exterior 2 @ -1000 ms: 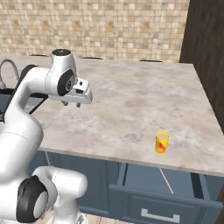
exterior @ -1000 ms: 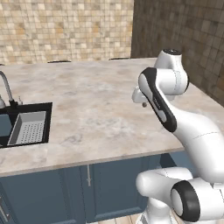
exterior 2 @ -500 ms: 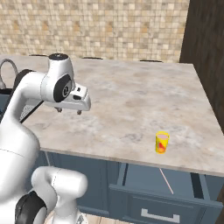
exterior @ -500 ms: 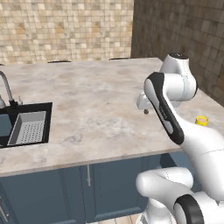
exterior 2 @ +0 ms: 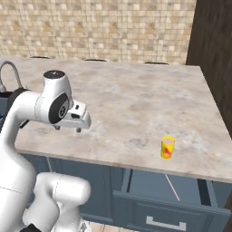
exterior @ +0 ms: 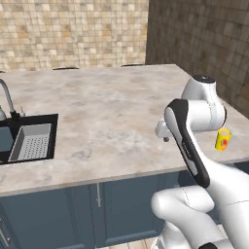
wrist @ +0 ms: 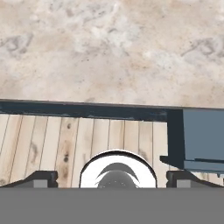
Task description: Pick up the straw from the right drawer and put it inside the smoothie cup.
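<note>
One beige marble counter (exterior 2: 136, 99), tan tiled wall (exterior 2: 99, 27), plank floor (wrist: 65, 144)

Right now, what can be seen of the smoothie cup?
The smoothie cup is a small yellow cylinder with a red-orange mark on its side and an open top showing a pale pinkish inside. It looks like plain plastic. It stands upright on the marble-look counter near the front edge, above the open right drawer. Nothing touches it but the counter. The left base view shows it past the arm.
</note>
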